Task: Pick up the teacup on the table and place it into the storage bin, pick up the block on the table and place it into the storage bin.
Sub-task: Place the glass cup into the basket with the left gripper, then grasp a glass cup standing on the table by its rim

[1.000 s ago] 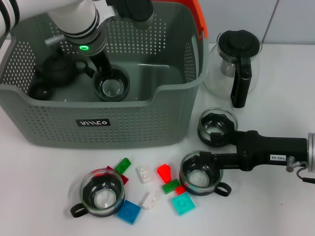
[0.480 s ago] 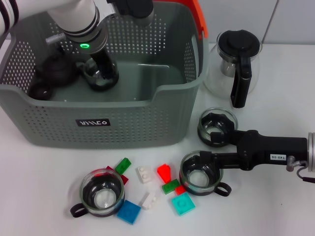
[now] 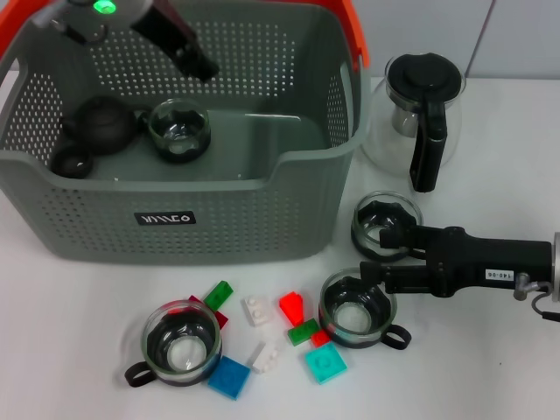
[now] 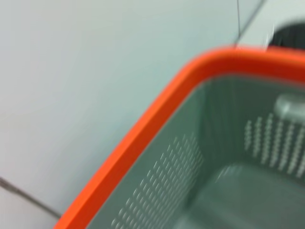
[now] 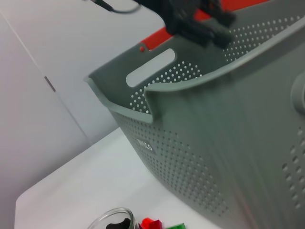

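Above the storage bin [image 3: 289, 206], near its back left, left gripper [image 3: 199, 66]: dark fingers raised clear of the contents, empty, partly open. Beneath it, on the bin floor, a glass teacup [image 3: 179, 130] upright beside a dark teapot [image 3: 102, 123]. On the table at right, right gripper [image 3: 378, 254] low between two more teacups [image 3: 386, 221] [image 3: 356, 313], fingers open. In front of the bin, scattered blocks [image 3: 296, 306] and another teacup [image 3: 182, 342]. Glass pot [image 3: 422, 112] right of the bin.
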You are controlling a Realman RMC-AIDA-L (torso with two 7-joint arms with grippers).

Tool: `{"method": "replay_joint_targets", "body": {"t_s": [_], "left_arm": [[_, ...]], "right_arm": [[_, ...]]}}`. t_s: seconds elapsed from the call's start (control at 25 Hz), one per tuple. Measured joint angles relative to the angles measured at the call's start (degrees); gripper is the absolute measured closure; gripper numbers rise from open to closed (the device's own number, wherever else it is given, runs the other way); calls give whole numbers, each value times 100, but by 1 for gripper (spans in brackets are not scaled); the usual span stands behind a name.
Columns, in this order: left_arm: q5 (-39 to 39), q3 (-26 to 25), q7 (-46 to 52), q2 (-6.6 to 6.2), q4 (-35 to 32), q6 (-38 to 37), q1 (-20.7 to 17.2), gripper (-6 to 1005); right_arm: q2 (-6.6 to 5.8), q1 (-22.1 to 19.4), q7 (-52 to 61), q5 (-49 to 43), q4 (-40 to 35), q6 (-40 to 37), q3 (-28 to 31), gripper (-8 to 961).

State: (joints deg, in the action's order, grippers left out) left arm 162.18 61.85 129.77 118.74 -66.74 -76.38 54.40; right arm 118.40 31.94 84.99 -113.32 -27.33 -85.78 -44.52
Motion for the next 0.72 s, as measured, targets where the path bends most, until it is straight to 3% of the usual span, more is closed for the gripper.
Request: {"method": "replay_joint_targets", "body": {"t_s": [0.12,0.24,0.4,0.48,0.64,0.72], "left_arm": [[-743,-1072,-460,135,-537,-456,-198,469],[-1677,-1567,-602,112,-683,-553,-479,469],[-2330,-1593,-601,131,-912,-367,-838,468],[-2373,-1607,-547,220,-1106,-257,-937,468],[-2365,-1503,-463,516,-1827,-31,-1207,469],[-2369,-1214,-319,564,-2246,11,-1417,469]], "right_arm": [[-1,19,22,-8,0,-1,4,41],[-1,15,42,-30,0,-2,6,41],[-2,-4,50,-30,0,-8,6,41],[-3,-4,52,-30,0,-5,5,41],[-19,-3,54,-34,0,-1,6,41],[-21,1,55,-34,0,0,6,41]]}}
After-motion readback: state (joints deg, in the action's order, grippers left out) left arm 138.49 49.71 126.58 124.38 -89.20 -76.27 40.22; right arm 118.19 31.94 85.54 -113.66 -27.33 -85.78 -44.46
